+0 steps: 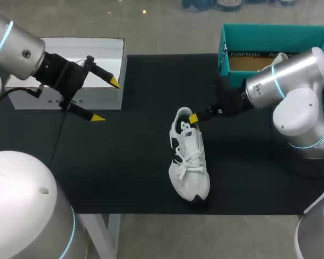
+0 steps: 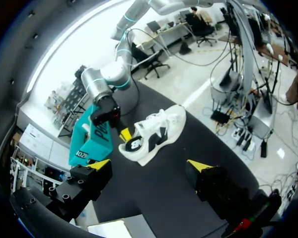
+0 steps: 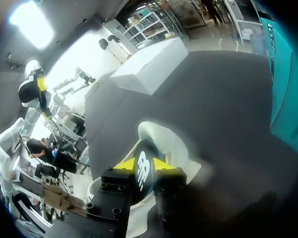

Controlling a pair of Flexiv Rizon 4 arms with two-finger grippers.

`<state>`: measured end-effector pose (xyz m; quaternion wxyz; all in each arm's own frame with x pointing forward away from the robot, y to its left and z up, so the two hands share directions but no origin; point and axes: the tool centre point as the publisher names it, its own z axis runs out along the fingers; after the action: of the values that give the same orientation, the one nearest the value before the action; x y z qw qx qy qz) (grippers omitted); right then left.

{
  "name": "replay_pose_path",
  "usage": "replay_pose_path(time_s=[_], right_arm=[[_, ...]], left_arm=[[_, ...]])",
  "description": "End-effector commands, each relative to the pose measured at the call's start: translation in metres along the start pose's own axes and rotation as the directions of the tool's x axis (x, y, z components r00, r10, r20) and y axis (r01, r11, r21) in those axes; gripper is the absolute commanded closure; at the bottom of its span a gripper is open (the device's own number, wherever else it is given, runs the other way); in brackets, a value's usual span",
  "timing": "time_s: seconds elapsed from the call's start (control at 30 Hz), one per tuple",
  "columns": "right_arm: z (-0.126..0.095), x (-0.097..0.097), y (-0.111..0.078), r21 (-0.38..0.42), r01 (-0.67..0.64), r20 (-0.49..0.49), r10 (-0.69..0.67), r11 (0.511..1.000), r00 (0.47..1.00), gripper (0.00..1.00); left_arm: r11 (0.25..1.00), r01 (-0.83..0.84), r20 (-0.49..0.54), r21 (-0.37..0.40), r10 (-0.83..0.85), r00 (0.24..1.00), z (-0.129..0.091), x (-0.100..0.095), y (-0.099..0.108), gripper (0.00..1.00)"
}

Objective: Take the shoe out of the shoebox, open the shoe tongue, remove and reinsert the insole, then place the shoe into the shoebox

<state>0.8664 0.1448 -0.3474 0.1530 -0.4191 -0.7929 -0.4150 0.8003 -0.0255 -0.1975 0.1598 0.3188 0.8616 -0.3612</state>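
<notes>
Two right fingers (image 3: 124, 164) close on the insole inside the shoe (image 1: 189, 162), lying on the worktop (image 1: 124, 167) near the shoebox (image 1: 275, 33); left fingers (image 1: 98, 117) spread, empty. A narrow insole hold may slip, twisting the shoe

- shoe (image 1: 189, 156), lower middle: mostly white, white laces, black patches on side and heel
- shoebox (image 1: 270, 32), upper right: teal, brown inside
- box (image 1: 70, 70), upper left: white, dark lettering on front
- table (image 1: 124, 162): covered in black
- left gripper (image 1: 106, 100), right gripper (image 1: 193, 117): black, tipped in bright yellow
- left arm (image 1: 11, 43), right arm (image 1: 291, 81): silver-grey, ringed in light blue
</notes>
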Motion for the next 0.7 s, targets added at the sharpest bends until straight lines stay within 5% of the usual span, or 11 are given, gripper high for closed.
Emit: replay_pose_path(time_s=[0.03,0.27,0.37,0.4,0.47,0.7], right_arm=[[0.002,0.000,-0.004,0.003,-0.007,0.005,0.007,1.000,1.000,1.00],[0.001,0.007,-0.017,0.010,-0.036,0.031,0.036,0.999,0.999,1.00],[-0.010,0.017,-0.012,-0.013,-0.059,0.085,0.060,0.998,0.995,0.47],[-0.015,0.022,-0.009,-0.021,-0.062,0.099,0.064,0.998,0.993,0.22],[-0.022,0.030,-0.003,-0.014,-0.098,0.154,0.100,0.995,0.983,0.00],[-0.026,0.045,0.011,0.069,-0.196,0.324,0.164,0.978,0.932,0.00]], left_arm=[[1.000,0.000,-0.003,-0.004,0.000,1.000,-0.001,0.000,-0.001,0.00],[1.000,0.000,-0.003,-0.004,0.000,1.000,-0.001,0.000,-0.001,0.00],[1.000,0.000,-0.003,-0.004,0.000,1.000,-0.001,0.000,-0.001,0.00],[1.000,0.000,-0.003,-0.004,0.000,1.000,-0.001,0.000,-0.001,0.00],[1.000,0.000,-0.003,-0.004,0.000,1.000,-0.001,0.000,-0.001,0.00],[1.000,0.000,-0.003,-0.004,0.000,1.000,-0.001,0.000,-0.001,0.00]])
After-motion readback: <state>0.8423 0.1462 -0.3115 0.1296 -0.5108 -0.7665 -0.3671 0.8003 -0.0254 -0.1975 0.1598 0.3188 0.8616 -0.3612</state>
